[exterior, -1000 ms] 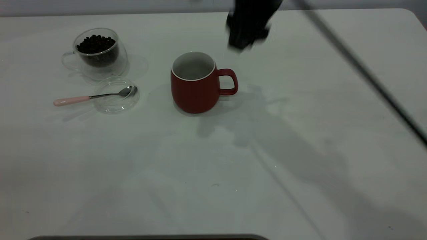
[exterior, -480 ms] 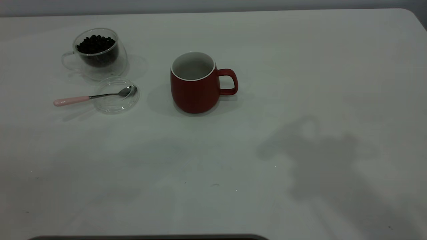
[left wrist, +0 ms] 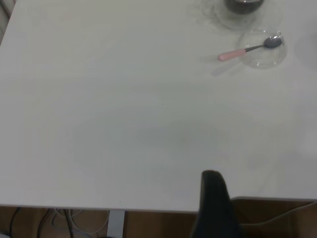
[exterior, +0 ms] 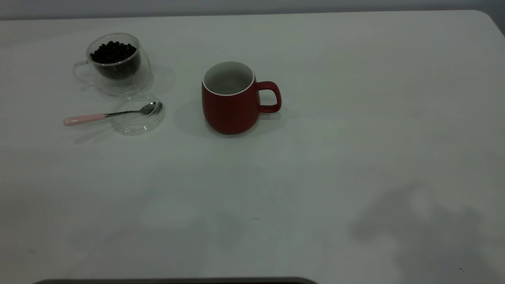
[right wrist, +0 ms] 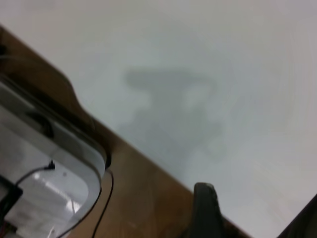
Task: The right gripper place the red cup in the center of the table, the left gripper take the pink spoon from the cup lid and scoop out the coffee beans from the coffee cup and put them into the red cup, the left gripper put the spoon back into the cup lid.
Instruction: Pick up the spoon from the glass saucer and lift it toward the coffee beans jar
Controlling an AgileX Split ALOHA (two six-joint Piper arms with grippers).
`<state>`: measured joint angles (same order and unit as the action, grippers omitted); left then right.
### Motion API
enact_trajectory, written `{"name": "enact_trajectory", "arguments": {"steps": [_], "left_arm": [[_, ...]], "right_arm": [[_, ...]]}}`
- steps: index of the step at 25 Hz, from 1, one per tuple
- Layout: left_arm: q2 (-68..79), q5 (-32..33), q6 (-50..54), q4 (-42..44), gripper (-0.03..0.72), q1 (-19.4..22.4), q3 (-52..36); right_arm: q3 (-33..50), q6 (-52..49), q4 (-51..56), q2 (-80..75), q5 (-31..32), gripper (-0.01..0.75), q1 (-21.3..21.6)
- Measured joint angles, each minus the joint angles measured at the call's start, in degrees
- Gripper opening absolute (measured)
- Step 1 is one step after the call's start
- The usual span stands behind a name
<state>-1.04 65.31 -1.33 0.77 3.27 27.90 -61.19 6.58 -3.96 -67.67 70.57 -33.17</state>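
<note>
Red cup (exterior: 230,98) sits upright near the middle of the table (exterior: 355,118), white inside showing no beans, handle toward the right arm's side. Neither arm shows in the exterior view. Left gripper (left wrist: 214,208) hangs back past the table's near edge, well apart from everything; only one black finger shows in its wrist view, so I cannot tell if it's spread or closed. Far ahead of it: pink spoon (exterior: 108,115) with its bowl resting in the cup lid (exterior: 137,118), pink handle sticking out over the rim onto the table. Coffee cup (exterior: 114,63) stands just beyond the lid, coffee beans (exterior: 113,51) heaped inside. Right gripper (right wrist: 204,210) is off by the table edge too, over brown floor and a grey unit (right wrist: 44,168); two blurry fingers visible, probably holding nothing, grip state unreadable.
</note>
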Motion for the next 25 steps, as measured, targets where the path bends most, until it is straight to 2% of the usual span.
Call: {"name": "enact_trajectory", "arguments": {"steps": [8, 10, 18, 25], "left_arm": [[0.0, 0.0, -0.12, 0.0, 0.572, 0.0, 0.0], [0.0, 0.0, -0.12, 0.0, 0.572, 0.0, 0.0], [0.0, 0.0, -0.12, 0.0, 0.572, 0.0, 0.0], [0.0, 0.0, -0.12, 0.0, 0.572, 0.0, 0.0]], "right_arm": [[14.79, -1.77, 0.91, 17.26, 0.06, 0.591, 0.13], [17.6, -2.97, 1.62, 24.5, 0.25, 0.591, 1.49], [25.04, -4.48, 2.35, 48.04, 0.25, 0.591, 15.74], [26.85, -4.54, 2.61, 60.28, 0.25, 0.591, 26.74]]}}
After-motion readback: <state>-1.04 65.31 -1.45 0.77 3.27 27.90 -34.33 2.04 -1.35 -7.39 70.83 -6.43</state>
